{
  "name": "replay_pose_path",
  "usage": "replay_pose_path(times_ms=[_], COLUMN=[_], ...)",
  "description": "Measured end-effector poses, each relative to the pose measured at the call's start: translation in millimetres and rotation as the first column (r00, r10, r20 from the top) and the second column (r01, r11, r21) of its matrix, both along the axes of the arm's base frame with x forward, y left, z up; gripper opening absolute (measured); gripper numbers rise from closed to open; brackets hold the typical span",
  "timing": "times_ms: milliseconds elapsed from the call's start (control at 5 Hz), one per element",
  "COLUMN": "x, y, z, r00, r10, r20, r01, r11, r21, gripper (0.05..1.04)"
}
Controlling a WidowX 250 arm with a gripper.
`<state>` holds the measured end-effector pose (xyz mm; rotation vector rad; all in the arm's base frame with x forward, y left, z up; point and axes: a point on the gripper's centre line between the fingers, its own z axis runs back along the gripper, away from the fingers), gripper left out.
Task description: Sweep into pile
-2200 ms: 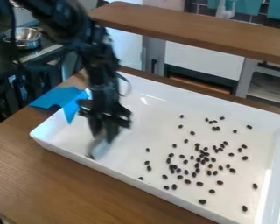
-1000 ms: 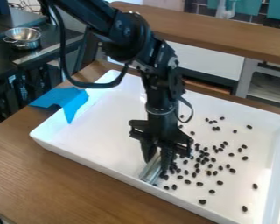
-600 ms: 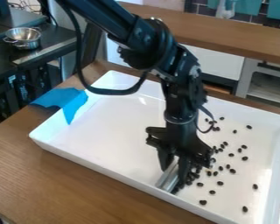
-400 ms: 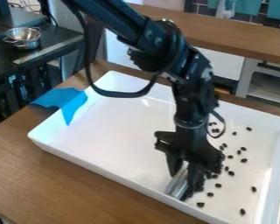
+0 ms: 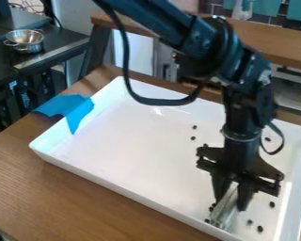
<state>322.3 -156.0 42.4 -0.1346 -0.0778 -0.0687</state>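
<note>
Near the right end of the white tray [image 5: 115, 187], low by its front wall, my gripper [image 5: 233, 192] points down, shut on a silvery sweeping tool [image 5: 225, 212]. The tool's lower end is at the tray floor. Small dark beans lie scattered around it: one bean [image 5: 272, 204] to the right, others at the tool's left edge and just right of its lower end. Two more beans, one of them a bean [image 5: 194, 127], lie farther back, left of the arm. The arm and gripper hide part of the tray's right side.
Blue tape or cloth [image 5: 70, 109] hangs over the tray's left corner. A wooden counter [image 5: 65, 202] supports the tray, and a raised wooden shelf [image 5: 279, 44] runs behind. At the back left a metal pot [image 5: 25, 41] stands on a dark surface.
My gripper has moved with the tool from the tray's left part to its right end. Many beans from the earlier scatter are now out of sight or shifted, and the tray has moved slightly.
</note>
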Motion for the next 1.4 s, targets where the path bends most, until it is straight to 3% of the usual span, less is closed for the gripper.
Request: replay_pose_path(times_ms=[200, 400, 600, 800, 1000, 1200, 1400], x=[5, 11, 25, 40, 57, 64, 73], y=[-10, 4, 40, 88, 125, 137, 162], z=[3.0, 3.2, 15.6, 27.3, 43.2, 33.5, 32.5], r00=[1.000, 0.999, 0.993, 0.994, 0.996, 0.999, 0.997], r10=[0.000, 0.031, 0.051, 0.050, 0.020, 0.016, 0.042], r20=[0.007, 0.035, 0.103, 0.095, 0.083, 0.035, 0.072], r01=[0.000, -0.033, -0.065, -0.066, -0.040, -0.025, -0.060], r11=[1.000, 0.997, 0.988, 0.982, 0.967, 0.961, 0.961], r21=[-0.001, 0.064, 0.141, 0.176, 0.252, 0.274, 0.270], gripper=[0.362, 0.362, 0.362, 0.362, 0.362, 0.362, 0.362])
